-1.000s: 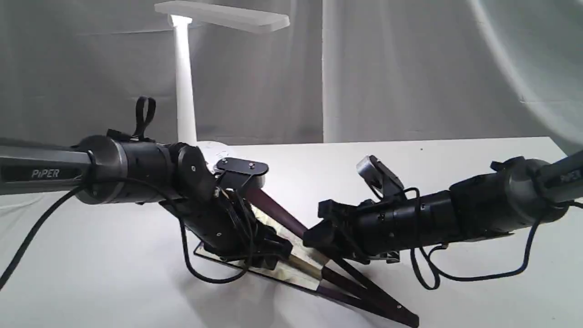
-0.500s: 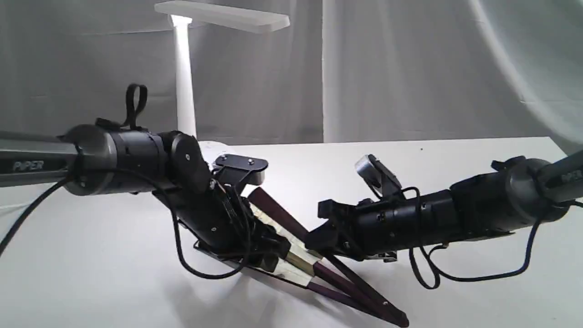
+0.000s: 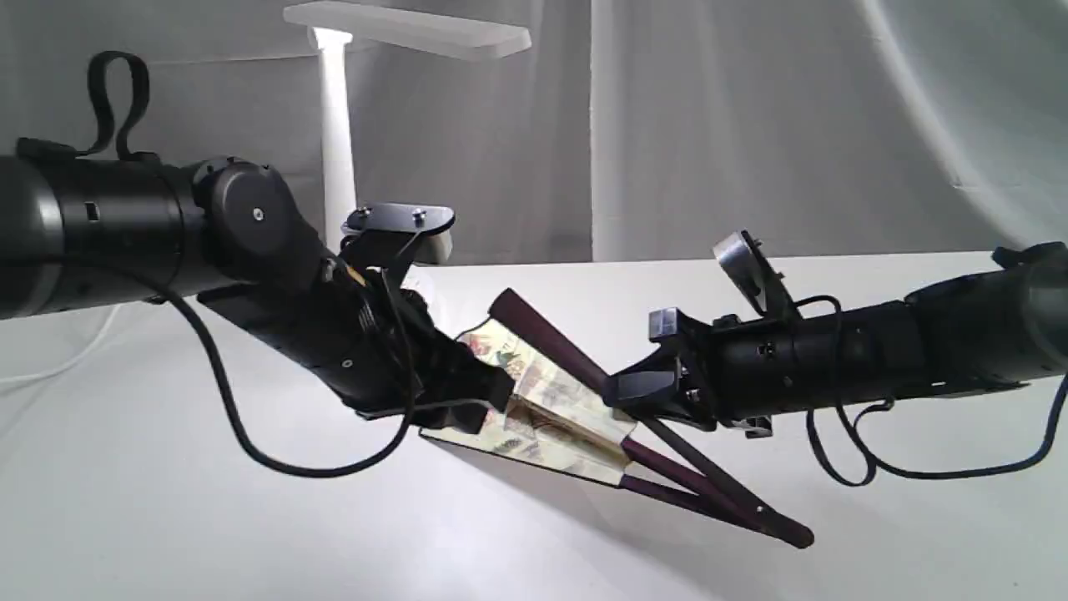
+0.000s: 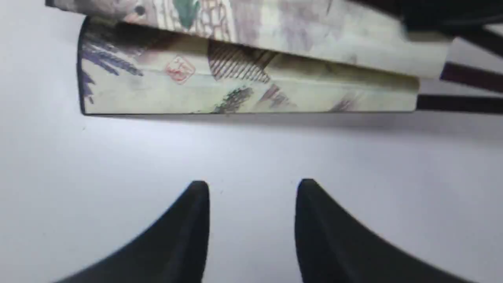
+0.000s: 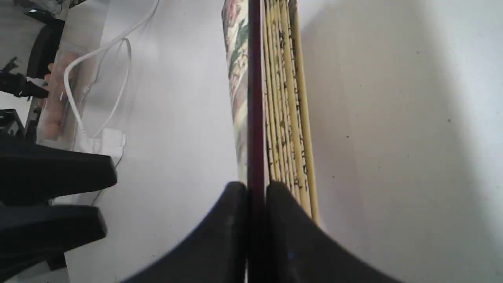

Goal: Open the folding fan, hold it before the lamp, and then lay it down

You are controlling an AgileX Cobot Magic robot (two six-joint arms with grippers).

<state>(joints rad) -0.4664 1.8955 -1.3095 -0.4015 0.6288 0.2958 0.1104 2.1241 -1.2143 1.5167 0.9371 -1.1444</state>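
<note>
Status: the cream pleated paper folding fan, painted landscape and dark maroon wooden guards, is partly spread in a narrow wedge. It sits on the camera side of the white plastic desk lamp (slim stem, flat bar head), not far from the lamp's foot.

Orientation: the pivot end points away from the lamp, down at the white table. The wide paper end points back toward the lamp. The long axis is a diagonal, rising toward the lamp end.

Right gripper: fingers pressed together on the upper guard, which runs straight out from the jaws toward the lamp, clear of the table. The lower guard lies low; can't tell if it touches the table.

Left gripper: fingers apart, nothing between them. It sits at the fan's lamp end. The free lower paper edge lies just beyond the fingertips, with bare table showing in the gap.

Key relation: that free edge runs crosswise to where the left fingers point, parallel to the line between the tips. My read is that the left arm is the nearer one for the free side. It needs a short advance plus a wrist roll to pinch across the edge. Risk: it catches paper, not wood.
</note>
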